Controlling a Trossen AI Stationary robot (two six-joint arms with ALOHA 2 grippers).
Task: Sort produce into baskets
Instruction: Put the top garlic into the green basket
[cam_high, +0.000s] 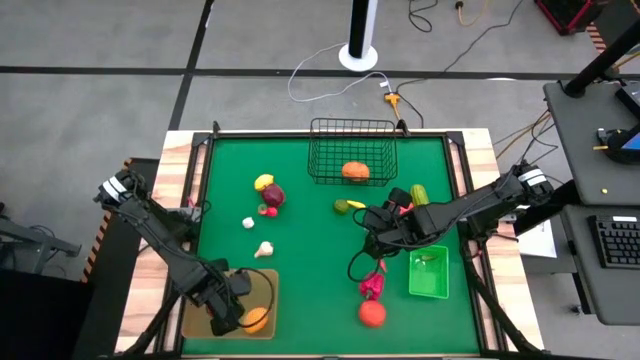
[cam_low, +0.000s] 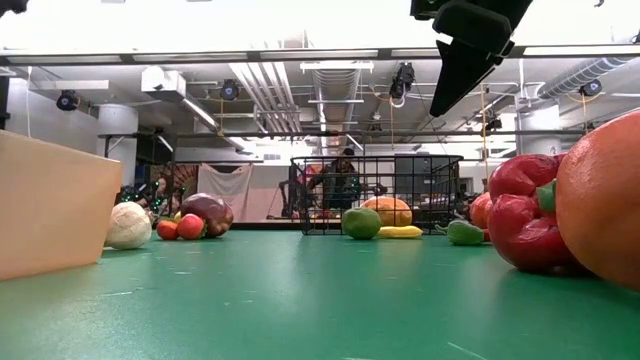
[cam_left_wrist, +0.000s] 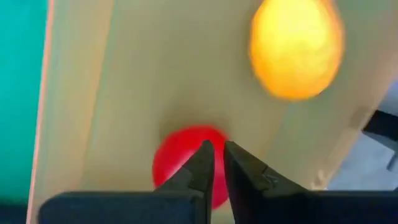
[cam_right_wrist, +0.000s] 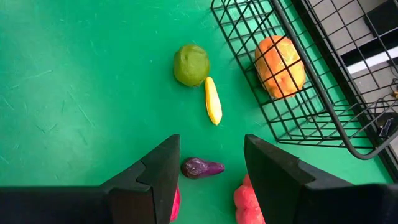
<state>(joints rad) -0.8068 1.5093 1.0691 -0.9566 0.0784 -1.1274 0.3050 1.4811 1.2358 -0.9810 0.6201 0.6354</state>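
My left gripper (cam_high: 226, 318) is over the flat tan tray (cam_high: 200, 325) at the table's near left. In the left wrist view its fingers (cam_left_wrist: 216, 155) are shut right over a round red piece (cam_left_wrist: 177, 165) that lies in the tray. An orange-yellow fruit (cam_left_wrist: 295, 50) lies beside it. My right gripper (cam_high: 385, 222) hangs open and empty above the mat. In the right wrist view its fingers (cam_right_wrist: 211, 163) stand high on either side of a small purple aubergine (cam_right_wrist: 202, 167). It also shows at the top of the low view (cam_low: 470, 50). My left gripper's shut fingers point down at the red piece (cam_left_wrist: 168, 155) in the tray. The fingers hide the place where they would meet it, and I cannot tell whether they touch it.
The black wire basket (cam_high: 350, 128) at the far edge holds an orange piece (cam_high: 355, 171). The green bin (cam_high: 428, 280) stands near the right. Loose on the mat lie a lime (cam_right_wrist: 191, 64), a yellow piece (cam_right_wrist: 213, 99), a purple onion (cam_high: 272, 194), garlic (cam_high: 264, 249), a red pepper (cam_high: 373, 285) and a tomato (cam_high: 371, 314).
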